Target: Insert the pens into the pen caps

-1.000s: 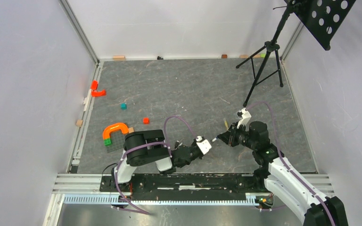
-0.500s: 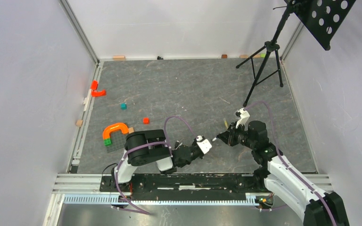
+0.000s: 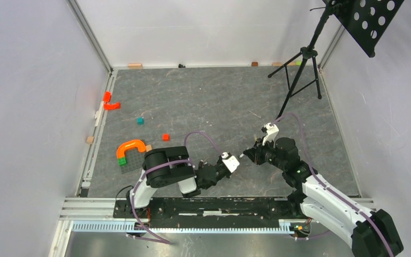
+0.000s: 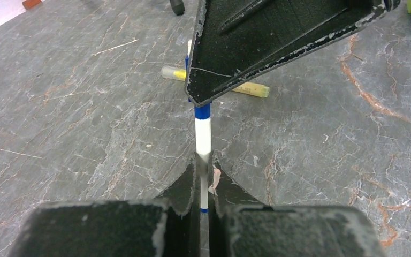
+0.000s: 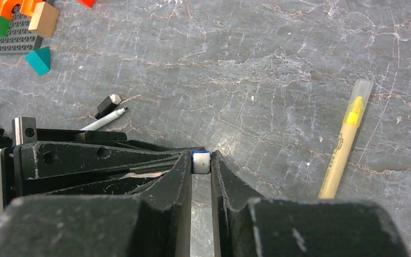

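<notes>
Well off the walls (image 3: 27,107), pen (image 4: 203,134) meets cap (image 5: 200,161).

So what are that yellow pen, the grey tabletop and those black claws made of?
Yellow pen: likely plastic; its see-through end shows yellow inside. Tabletop: matte grey with pale and rusty veins, slate or a stone-print mat, hard to tell. Right gripper, its fingers: matte black, probably moulded plastic, edges scuffed pale.

White pen (image 4: 203,138) (blue cap (image 5: 200,161))
</notes>
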You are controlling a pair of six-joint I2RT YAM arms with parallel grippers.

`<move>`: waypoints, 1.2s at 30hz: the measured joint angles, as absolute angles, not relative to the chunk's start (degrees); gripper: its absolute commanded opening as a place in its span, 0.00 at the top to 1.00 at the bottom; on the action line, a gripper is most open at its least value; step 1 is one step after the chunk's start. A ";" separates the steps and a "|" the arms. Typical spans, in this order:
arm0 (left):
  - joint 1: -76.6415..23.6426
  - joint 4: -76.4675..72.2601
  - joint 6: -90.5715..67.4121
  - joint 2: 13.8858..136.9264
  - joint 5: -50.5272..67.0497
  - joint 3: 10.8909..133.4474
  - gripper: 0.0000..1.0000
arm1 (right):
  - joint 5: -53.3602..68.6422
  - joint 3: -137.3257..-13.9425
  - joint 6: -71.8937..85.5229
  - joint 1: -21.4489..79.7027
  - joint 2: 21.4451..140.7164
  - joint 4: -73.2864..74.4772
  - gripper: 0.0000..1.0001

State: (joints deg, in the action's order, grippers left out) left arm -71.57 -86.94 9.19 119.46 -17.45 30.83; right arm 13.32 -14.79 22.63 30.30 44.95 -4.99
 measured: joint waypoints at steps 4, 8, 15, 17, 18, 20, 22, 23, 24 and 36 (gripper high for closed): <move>-71.26 -87.02 9.17 119.46 -17.91 30.83 0.98 | 11.75 -14.39 22.68 31.44 45.98 -7.46 1.00; -70.85 -87.00 9.13 119.46 -17.96 30.83 0.98 | 11.05 -12.14 23.29 31.62 46.52 -12.58 1.00; -70.46 -86.98 9.06 119.50 -18.28 30.83 0.98 | 10.44 -8.27 25.41 31.62 48.47 -22.33 1.00; -70.46 -87.02 9.02 119.55 -18.39 30.83 0.98 | 10.39 -7.49 25.82 31.62 48.73 -24.21 1.00; -70.46 -87.05 9.02 119.55 -18.41 30.83 0.98 | 10.37 -7.09 26.04 31.62 48.84 -25.08 1.00; -70.46 -87.13 8.91 119.63 -18.44 30.83 0.98 | 10.31 -6.20 26.59 31.62 48.95 -26.89 1.00; -70.46 -87.18 8.69 119.72 -18.55 30.92 0.98 | 10.09 -5.17 27.27 31.62 49.10 -28.97 1.00; -70.46 -87.18 8.58 119.77 -18.59 30.96 0.98 | 9.98 -4.86 27.46 31.62 49.15 -29.61 1.00; -70.43 -87.18 8.47 119.77 -18.63 30.98 0.98 | 9.82 -4.51 27.81 31.62 49.25 -30.39 1.00; -69.82 -87.13 8.32 120.36 -19.51 31.77 0.98 | 5.30 -4.01 32.51 32.64 54.52 -36.49 1.00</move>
State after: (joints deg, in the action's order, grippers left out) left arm -69.82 -87.13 8.32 120.36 -19.51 31.77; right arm 5.30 -4.01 32.51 32.64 54.52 -36.49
